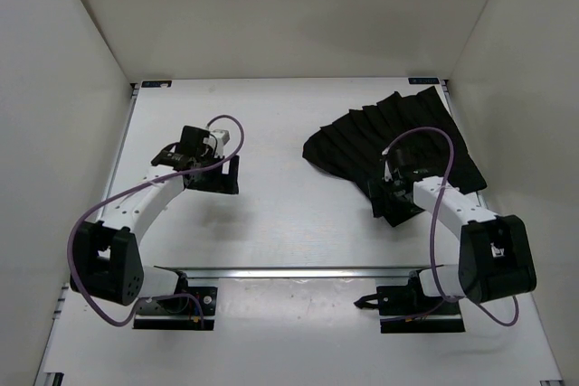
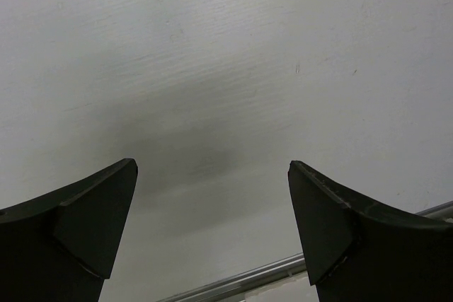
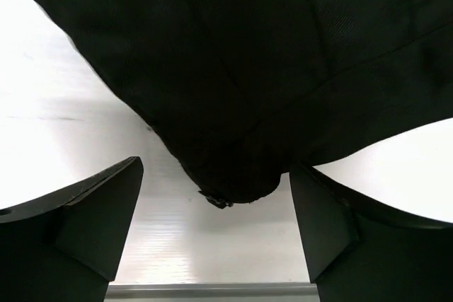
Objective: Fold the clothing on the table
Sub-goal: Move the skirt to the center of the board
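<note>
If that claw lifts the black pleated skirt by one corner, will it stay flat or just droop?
It would probably droop: the black pleated skirt lies in soft, uneven folds, with its near corner bunched limply. It looks thin, so it is likely light. The matte fabric seems unlikely to slide much.

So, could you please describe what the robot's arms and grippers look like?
The left arm and right arm have white links, bulky black joint housings and a looping purple cable. The left gripper and right gripper have matte black, wedge-shaped fingers.

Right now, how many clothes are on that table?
1: a black pleated skirt at the far right of the table, its near tip by the right gripper. More could lie hidden beneath it.
</note>
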Tool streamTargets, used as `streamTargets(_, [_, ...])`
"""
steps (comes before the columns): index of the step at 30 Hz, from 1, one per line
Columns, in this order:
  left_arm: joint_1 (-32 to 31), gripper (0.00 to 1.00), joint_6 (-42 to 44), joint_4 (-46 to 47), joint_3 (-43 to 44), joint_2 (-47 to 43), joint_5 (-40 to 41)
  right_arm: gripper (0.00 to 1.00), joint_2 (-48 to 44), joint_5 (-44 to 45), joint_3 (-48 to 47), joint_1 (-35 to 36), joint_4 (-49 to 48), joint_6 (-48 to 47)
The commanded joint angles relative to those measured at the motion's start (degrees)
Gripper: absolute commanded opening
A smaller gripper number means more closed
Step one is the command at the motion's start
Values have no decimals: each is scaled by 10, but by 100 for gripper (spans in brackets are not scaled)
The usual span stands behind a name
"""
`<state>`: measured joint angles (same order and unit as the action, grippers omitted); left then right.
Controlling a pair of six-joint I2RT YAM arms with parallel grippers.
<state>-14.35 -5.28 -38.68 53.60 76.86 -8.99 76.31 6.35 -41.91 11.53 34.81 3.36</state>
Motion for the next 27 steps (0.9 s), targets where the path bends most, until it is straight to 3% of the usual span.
streamTargets(1, [-2,99,-9,-14,-3,-22,17,75,8,23,14,-10,-12,-13])
streamTargets(2, [4,99,-8,-13,-3,-24,12,72,6,19,18,-17,-16,-16])
streamTargets(5, [9,99,-11,-12,-2,-29,13,50,-1,6,26,-34,-27,-24])
streamTargets(6, [8,99,-11,-11,-1,-26,13,47,1,4,28,-39,-35,-26])
streamTargets(12, [3,99,-8,-13,3,-19,6,2,51,14,18,-20,-49,-20])
streamTargets(17, [-5,98,2,-14,10,-17,9,0,96,29,-20,15,-31,-9])
streamTargets(21, [-5,99,3,-7,22,-15,-10,0,70,-51,-82,49,-5,21])
streamTargets(27, [7,99,-7,9,54,-26,-14,0,42,-155,-181,203,0,48])
